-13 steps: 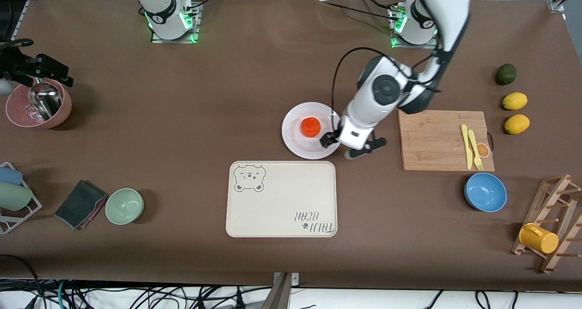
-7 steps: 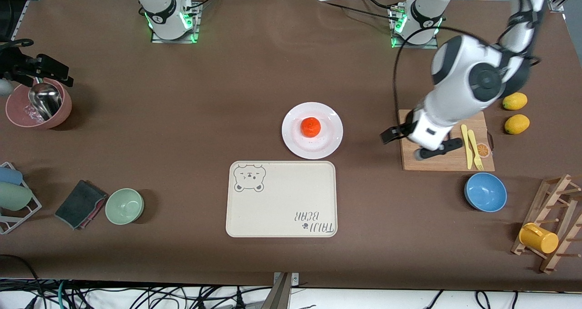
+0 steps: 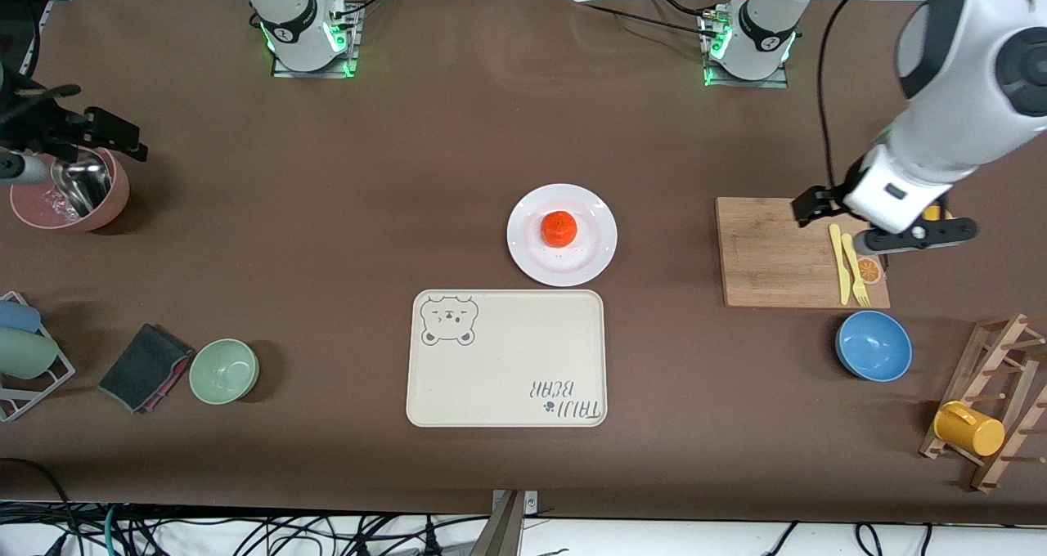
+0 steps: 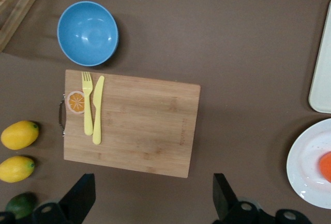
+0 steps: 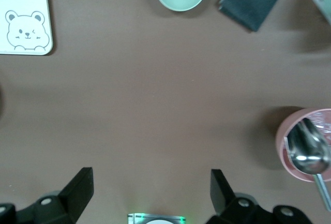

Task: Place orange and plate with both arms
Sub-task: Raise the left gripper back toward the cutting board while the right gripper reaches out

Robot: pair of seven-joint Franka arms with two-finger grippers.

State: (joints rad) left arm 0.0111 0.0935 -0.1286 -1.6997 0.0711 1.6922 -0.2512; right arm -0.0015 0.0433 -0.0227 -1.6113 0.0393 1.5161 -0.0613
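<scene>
The orange (image 3: 559, 228) sits on the white plate (image 3: 595, 249) in the middle of the table, just farther from the front camera than the bear-print tray (image 3: 507, 358). My left gripper (image 3: 882, 223) is open and empty, up in the air over the wooden cutting board (image 3: 777, 253). In the left wrist view (image 4: 152, 199) the plate (image 4: 307, 164) and an edge of the orange (image 4: 326, 165) show at the frame's border. My right gripper (image 3: 65, 135) is open and empty, over the pink bowl (image 3: 110, 200) at the right arm's end; it also shows in its wrist view (image 5: 150, 193).
A yellow fork and knife (image 3: 847, 263) lie on the cutting board. A blue bowl (image 3: 873, 345), a lemon (image 3: 932, 212), a wooden rack with a yellow cup (image 3: 969, 429) stand toward the left arm's end. A green bowl (image 3: 224, 370), a dark cloth (image 3: 146, 367) and a spoon (image 5: 307, 151) in the pink bowl are toward the right arm's end.
My left gripper has left the plate's edge and swung up and away toward the left arm's end, now over the cutting board. The orange and plate stayed put. My right gripper shifted slightly.
</scene>
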